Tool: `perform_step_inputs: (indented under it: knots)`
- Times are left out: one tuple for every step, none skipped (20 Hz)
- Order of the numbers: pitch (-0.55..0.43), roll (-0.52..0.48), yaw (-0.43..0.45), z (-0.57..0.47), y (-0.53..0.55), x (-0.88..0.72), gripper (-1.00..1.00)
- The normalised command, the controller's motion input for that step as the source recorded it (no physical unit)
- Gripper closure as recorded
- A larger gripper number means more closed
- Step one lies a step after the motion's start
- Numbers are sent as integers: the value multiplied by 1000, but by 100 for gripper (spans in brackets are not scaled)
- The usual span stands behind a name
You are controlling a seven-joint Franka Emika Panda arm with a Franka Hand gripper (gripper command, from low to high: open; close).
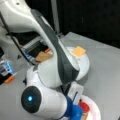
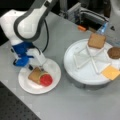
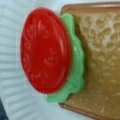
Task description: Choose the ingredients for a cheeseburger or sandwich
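The sandwich stack lies on a white paper plate [image 2: 28, 86]: a tan bread slice [image 2: 35, 74] with green lettuce [image 3: 75, 75] and a red tomato disc [image 2: 46, 80] on top. The wrist view looks at a slant on the tomato [image 3: 45, 50], the lettuce edge and the bread [image 3: 102, 62]; no fingers show there. My gripper [image 2: 40, 65] hangs just over the stack's far edge. In a front view the arm hides most of the plate [image 1: 96, 110], and only the tomato [image 1: 83, 107] and a sliver of the bread show beside the gripper [image 1: 78, 103]. The other bread slice [image 2: 96, 40], brown patty [image 2: 114, 52] and yellow cheese [image 2: 110, 72] lie on the tray.
A round white divided tray [image 2: 75, 65] stands at a front view's right, next to the plate. In a front view the arm [image 1: 57, 65] covers that tray, leaving the cheese [image 1: 78, 51] and bread [image 1: 43, 56] showing. Dark equipment [image 2: 91, 17] sits at the table's back.
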Motion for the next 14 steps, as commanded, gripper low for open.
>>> perform_step_inputs:
  knots:
    - [176, -241, -2, 306, 172, -76, -100]
    - [175, -251, -3, 296, 201, -93, -100]
    - [176, -274, -12, 291, 245, -117, -100]
    - [164, -272, -7, 278, 270, -130, -100]
    - [149, -263, 0, 239, 281, -132, -100]
    - [165, -357, -58, 219, 307, -157, -100]
    - [156, -371, -68, 188, 315, -171, -100]
    - [145, -397, -85, 174, 343, -207, -100]
    - [138, -435, -101, 164, 388, -254, -100]
    - [125, -470, -114, 163, 442, -314, -100]
    - [114, -493, -122, 166, 497, -382, -100]
    - [93, -507, -127, 166, 548, -455, -100]
    - [89, -529, -128, 171, 586, -525, -100]
    - [76, -524, -121, 180, 613, -591, -100]
